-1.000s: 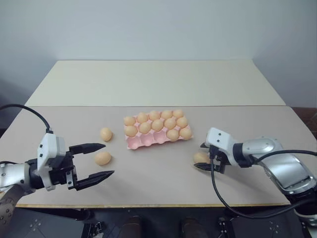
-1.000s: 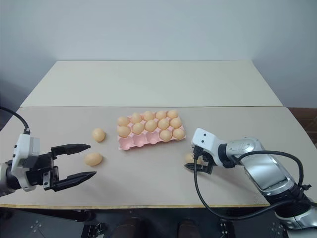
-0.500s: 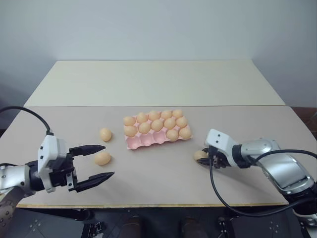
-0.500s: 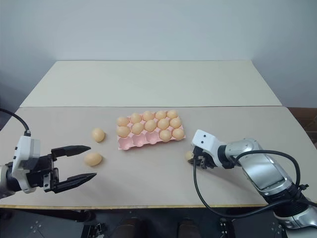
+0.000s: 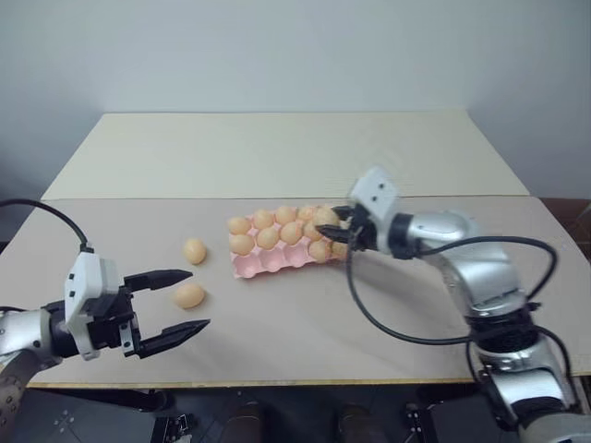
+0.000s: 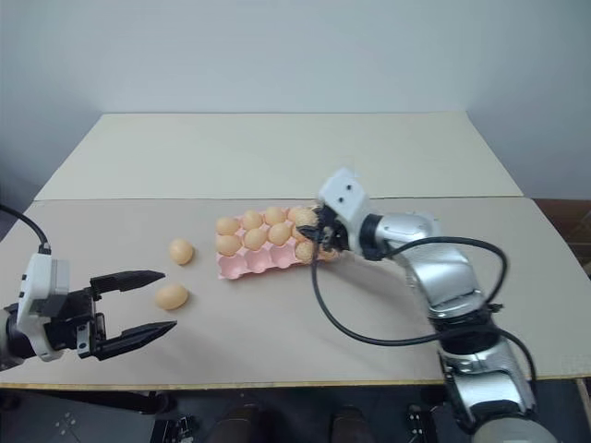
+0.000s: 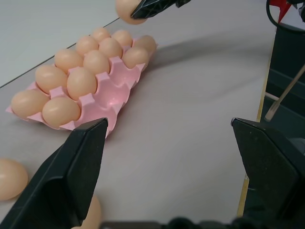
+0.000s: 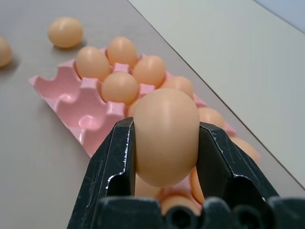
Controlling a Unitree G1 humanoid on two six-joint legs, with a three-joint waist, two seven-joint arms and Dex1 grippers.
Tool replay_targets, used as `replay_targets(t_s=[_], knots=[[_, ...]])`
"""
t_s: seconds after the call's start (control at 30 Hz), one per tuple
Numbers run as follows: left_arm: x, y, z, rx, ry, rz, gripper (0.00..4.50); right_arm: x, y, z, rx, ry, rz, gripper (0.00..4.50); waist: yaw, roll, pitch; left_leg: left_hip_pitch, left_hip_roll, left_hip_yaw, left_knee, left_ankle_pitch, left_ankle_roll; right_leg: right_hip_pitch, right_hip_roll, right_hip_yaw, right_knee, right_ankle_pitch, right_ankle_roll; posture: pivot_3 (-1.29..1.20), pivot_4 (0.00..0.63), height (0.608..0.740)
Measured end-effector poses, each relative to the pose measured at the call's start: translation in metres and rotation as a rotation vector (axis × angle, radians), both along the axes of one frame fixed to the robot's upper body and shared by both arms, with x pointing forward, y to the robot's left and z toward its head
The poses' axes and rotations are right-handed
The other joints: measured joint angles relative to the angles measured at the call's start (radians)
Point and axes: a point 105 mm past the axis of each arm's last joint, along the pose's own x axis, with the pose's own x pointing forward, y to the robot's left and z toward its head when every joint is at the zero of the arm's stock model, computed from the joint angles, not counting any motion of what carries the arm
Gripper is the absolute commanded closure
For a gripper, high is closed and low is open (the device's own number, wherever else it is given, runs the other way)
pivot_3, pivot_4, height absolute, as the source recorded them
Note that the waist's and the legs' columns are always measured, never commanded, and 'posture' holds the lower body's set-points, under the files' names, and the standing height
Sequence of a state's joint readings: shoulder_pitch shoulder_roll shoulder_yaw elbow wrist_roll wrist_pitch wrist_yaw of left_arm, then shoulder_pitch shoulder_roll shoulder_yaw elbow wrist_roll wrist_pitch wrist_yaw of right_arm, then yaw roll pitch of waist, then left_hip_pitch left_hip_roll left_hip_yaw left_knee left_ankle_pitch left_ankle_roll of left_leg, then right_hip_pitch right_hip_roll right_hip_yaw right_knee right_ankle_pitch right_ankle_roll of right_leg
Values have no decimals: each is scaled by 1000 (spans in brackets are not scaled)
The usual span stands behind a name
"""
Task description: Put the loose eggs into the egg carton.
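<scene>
From the head cams I've got the right tool up over the right end of the egg carton, pinching an egg between its two black fingers. At this range it blends in w/ the eggs already seated. The right wrist cam settles it: the egg sits upright, clamped on both sides, w/ the pink cups right below it.

Left tool hangs low at the table's near-left edge, fingers spread wide, nothing between them.

Two loose eggs lie on the table left of the carton: one nearer the carton's left end, the other closer to me, just past the left tool's upper finger (touching or not, can't tell).

Left wrist cam gives the carton side-on: the back two rows are full and the near row of cups is bare except at its far end. The right tool's tips show w/ the held egg above the far end.
</scene>
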State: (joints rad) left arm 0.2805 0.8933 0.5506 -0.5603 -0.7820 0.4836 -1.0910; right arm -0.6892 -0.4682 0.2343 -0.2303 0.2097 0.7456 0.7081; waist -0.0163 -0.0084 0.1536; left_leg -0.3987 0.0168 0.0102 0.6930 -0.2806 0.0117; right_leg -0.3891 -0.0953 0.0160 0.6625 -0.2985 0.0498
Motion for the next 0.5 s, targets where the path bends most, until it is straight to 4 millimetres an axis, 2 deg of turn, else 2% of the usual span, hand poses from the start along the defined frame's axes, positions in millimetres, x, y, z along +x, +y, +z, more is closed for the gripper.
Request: replay_targets(t_s=[0.1, 0.23, 0.43, 0.47, 0.5], knots=[[-4, 4, -5, 6, 24, 19, 0, 0, 16, -6, 14, -12, 22, 2881, -1, 0, 0, 0, 0, 0, 0, 0, 0, 0, 0, 0, 0, 0, 0, 0, 150, 740], [-7, 8, -9, 16, 39, 37, 0, 2, 23, -15, 5, -16, 34, 2881, 0, 0, 0, 1, 0, 0, 0, 1, -1, 0, 0, 0, 1, 0, 0, 0, 150, 740], [-8, 10, -10, 22, 34, 50, 0, 5, 26, -31, 3, 1, 34, 897, -2, 0, 0, 1, 0, 0, 0, 1, -1, 0, 1, 0, 1, 0, 0, 0, 150, 740], [-8, 10, -10, 21, 34, 50, 0, 5, 27, -32, 3, -1, 37, 641, -3, 0, 0, 1, 0, 0, 0, 1, -1, 0, 1, 0, 1, 0, 0, 0, 150, 740], [-8, 10, -10, 20, 34, 50, 0, 5, 29, -33, 4, -3, 39, 641, -3, 0, 0, 1, 0, 0, 0, 1, -1, 0, 1, 0, 1, 0, 0, 0, 150, 740]])
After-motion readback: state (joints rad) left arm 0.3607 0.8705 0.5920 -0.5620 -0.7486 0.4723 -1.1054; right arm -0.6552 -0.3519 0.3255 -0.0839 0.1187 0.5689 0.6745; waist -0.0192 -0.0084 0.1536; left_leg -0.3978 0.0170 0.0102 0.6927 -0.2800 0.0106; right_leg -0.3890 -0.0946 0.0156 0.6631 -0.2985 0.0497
